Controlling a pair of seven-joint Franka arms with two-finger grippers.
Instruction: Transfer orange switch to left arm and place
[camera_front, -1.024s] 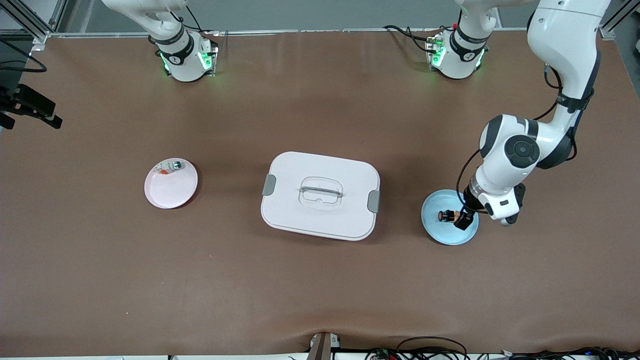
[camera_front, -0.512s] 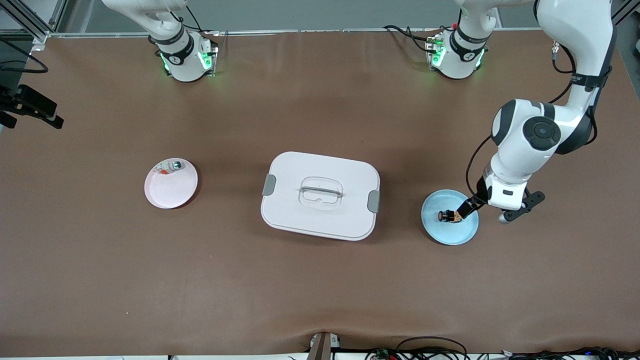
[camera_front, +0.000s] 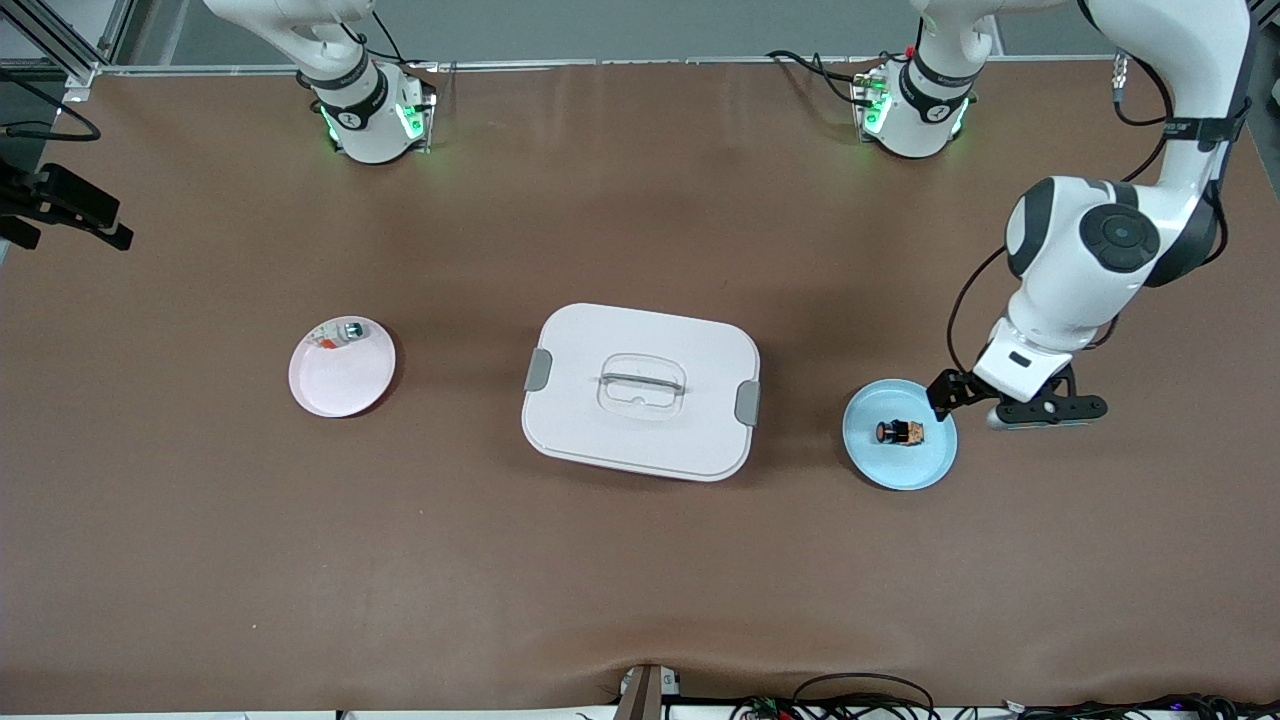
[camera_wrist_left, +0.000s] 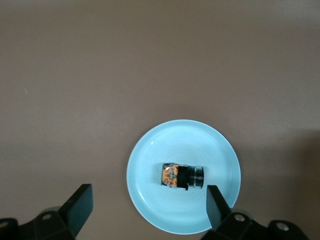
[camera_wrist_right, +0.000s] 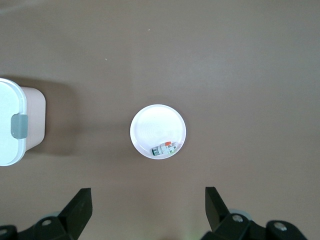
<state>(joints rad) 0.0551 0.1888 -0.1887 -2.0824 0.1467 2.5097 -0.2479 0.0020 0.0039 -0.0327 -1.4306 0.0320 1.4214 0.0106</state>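
The orange switch (camera_front: 900, 432) lies on its side on a light blue plate (camera_front: 900, 466) toward the left arm's end of the table. In the left wrist view the switch (camera_wrist_left: 182, 177) lies free on the plate (camera_wrist_left: 150, 165). My left gripper (camera_front: 985, 400) is open and empty, up over the plate's edge; its fingers (camera_wrist_left: 80, 206) stand wide apart, clear of the switch. The white box (camera_front: 640, 390) stands in the middle of the table. My right gripper (camera_wrist_right: 148, 206) is open and empty, high over the table, and shows at the left edge of the front view.
A pale pink plate (camera_front: 340, 385) lies toward the right arm's end, with a small white-grey part with a green cap (camera_front: 342, 334) on it. The plate (camera_wrist_right: 155, 125), the part (camera_wrist_right: 164, 148) and the box's corner (camera_wrist_right: 10, 130) show in the right wrist view.
My left gripper has drawn up and away from the switch toward its own end of the table. The switch stays on the blue plate.
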